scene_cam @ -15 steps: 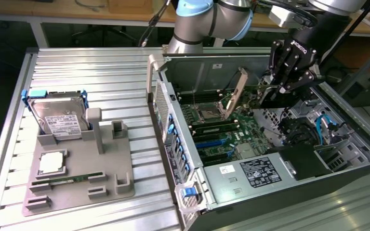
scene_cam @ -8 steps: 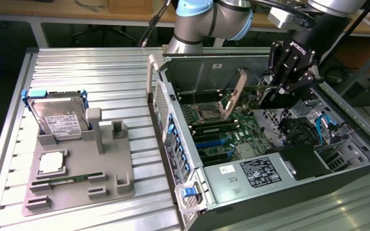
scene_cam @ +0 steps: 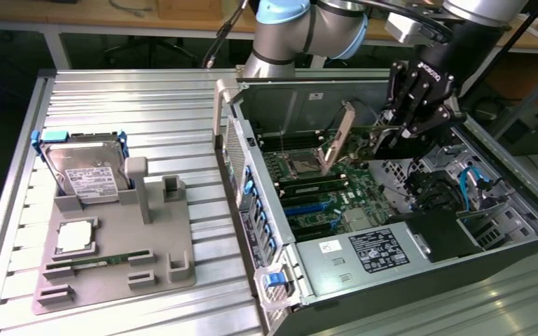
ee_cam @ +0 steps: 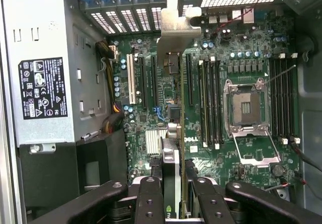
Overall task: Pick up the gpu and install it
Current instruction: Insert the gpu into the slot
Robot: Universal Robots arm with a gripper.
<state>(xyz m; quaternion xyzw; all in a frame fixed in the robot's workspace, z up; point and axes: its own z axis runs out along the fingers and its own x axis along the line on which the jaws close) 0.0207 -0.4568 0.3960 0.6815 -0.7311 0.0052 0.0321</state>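
Hanging on edge inside the open computer case (scene_cam: pixel 250 147), the gpu (scene_cam: pixel 338 138) is pinched between the two fingers of the gripper (ee_cam: pixel 173 186), which press on its flat faces. In the exterior view the card leans at a tilt above the motherboard (ee_cam: pixel 251 158) and looks not yet seated. In the wrist view it runs straight away from the jaws. Its silver bracket (ee_cam: pixel 176 25) is at the far end, by the case's vented rear grille. Its long axis lies parallel to the dark expansion slot (ee_cam: pixel 189 83) just beside it, with the empty CPU socket (ee_cam: pixel 245 108) further off on that side.

White lettering on the board near the card looks like DELL, and the gripper body carries a word resembling ROBOTIQ. The print on the black power supply label (ee_cam: pixel 43 88) and on the hard drive (scene_cam: pixel 87 171), which stands well apart in a grey fixture, is too small to read.
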